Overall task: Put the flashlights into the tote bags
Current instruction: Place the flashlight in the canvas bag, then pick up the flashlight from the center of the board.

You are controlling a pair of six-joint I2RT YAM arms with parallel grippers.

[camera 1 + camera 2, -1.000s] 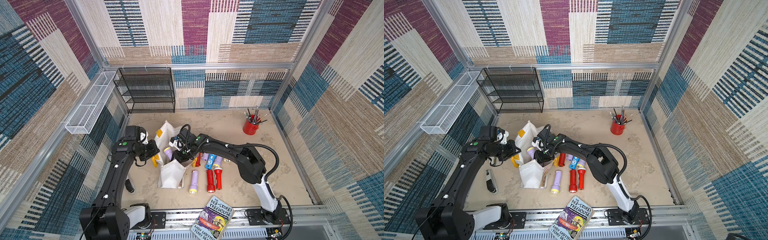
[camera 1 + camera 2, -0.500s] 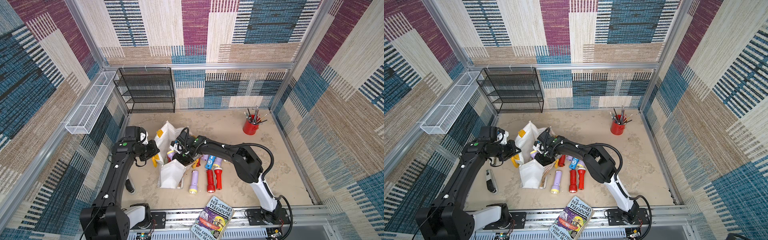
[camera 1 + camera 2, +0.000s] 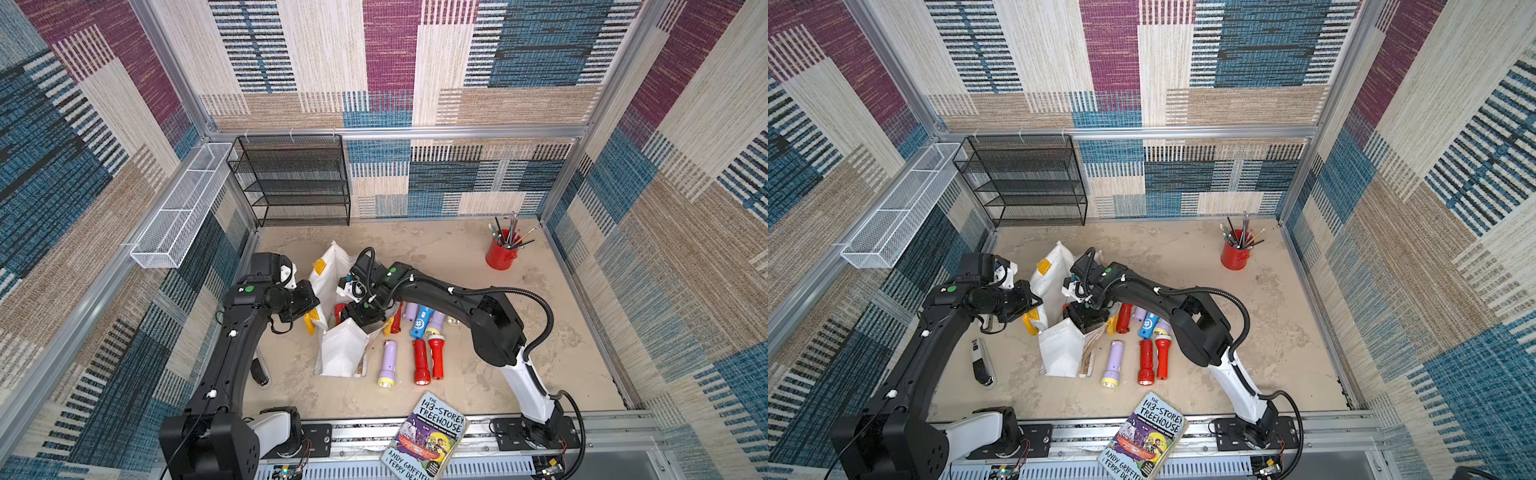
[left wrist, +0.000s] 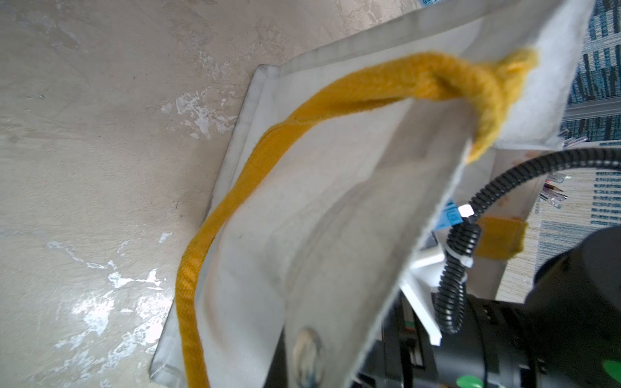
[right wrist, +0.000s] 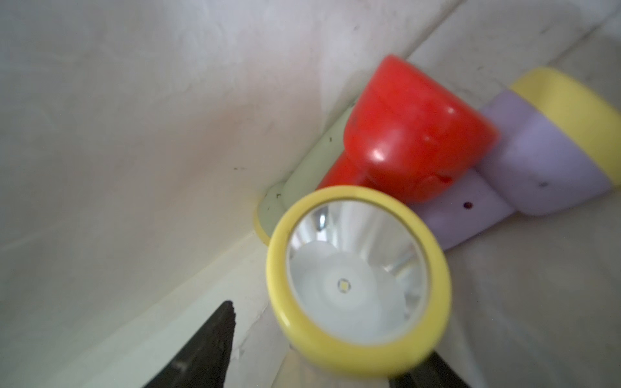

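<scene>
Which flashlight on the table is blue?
The blue flashlight with a white emblem, lying between two lilac flashlights beside the tote bag; no other is blue.

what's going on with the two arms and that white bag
The left pincer is shut on the rim of the white boxy fabric tote bag with yellow handles, apparently holding its mouth open. The right pincer reaches into the bag, jaws apart, with a pale-yellow-headed plastic flashlight loose between them. A red plastic flashlight and a lilac plastic flashlight already lie inside. More, such as a blue plastic flashlight, lie on the beige table beside the bag.
</scene>
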